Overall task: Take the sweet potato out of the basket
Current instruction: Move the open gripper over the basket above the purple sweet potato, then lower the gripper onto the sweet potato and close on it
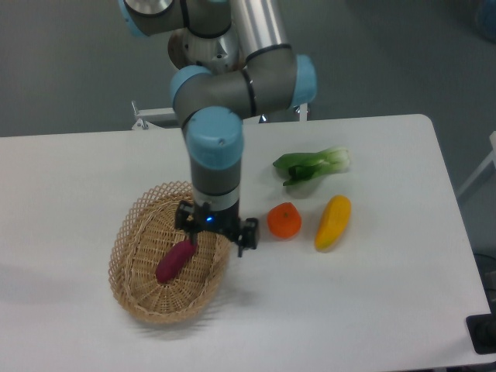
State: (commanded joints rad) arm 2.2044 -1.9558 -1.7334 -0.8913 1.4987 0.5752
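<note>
A small dark magenta sweet potato (pixel 175 261) lies tilted in the middle of the oval wicker basket (pixel 133 288) at the left of the table. My gripper (pixel 215 232) hangs over the basket's right rim, just up and right of the sweet potato's upper end. Its fingers are spread apart and hold nothing. One finger (pixel 186 219) is over the basket's inside, the other (pixel 246 235) just outside the rim.
A round orange fruit (pixel 284 220) sits right of the basket. A yellow-orange vegetable (pixel 333 222) lies beside it. A green leafy vegetable (pixel 311 166) is farther back. The robot's base (pixel 209 85) stands at the table's far edge.
</note>
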